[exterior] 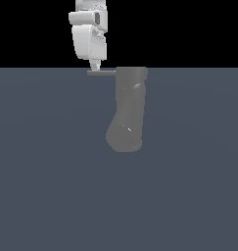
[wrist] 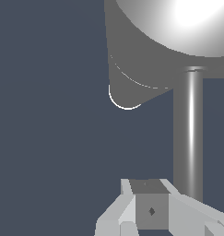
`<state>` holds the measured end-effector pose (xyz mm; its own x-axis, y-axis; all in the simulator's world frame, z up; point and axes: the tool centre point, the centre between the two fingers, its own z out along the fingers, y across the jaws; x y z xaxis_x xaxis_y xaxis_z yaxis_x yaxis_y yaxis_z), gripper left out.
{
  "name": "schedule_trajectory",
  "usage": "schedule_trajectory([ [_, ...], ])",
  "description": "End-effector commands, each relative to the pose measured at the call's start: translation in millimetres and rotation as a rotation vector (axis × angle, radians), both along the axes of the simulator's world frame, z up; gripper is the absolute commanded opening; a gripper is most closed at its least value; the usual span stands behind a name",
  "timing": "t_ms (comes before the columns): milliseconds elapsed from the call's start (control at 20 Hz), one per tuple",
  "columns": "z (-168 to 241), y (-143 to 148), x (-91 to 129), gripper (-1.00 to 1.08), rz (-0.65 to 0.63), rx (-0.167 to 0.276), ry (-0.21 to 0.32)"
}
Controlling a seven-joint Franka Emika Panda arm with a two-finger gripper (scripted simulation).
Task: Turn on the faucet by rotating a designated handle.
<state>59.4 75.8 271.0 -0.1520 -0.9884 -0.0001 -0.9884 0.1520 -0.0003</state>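
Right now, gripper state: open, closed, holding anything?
Gripper: cannot be told. Its tip sits at the handle beside the faucet, but neither view shows the finger gap or a grasp.
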Motion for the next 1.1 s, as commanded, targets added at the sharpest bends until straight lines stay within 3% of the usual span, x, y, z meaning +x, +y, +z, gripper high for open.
schedule_trajectory([
  [0, 0.0, 0.7, -7.5, -1.00, 0.000, 0.000, 0.001],
  [1050, 0.1, 6.7, -70.2, -1.00, -0.001, 0.000, 0.000],
])
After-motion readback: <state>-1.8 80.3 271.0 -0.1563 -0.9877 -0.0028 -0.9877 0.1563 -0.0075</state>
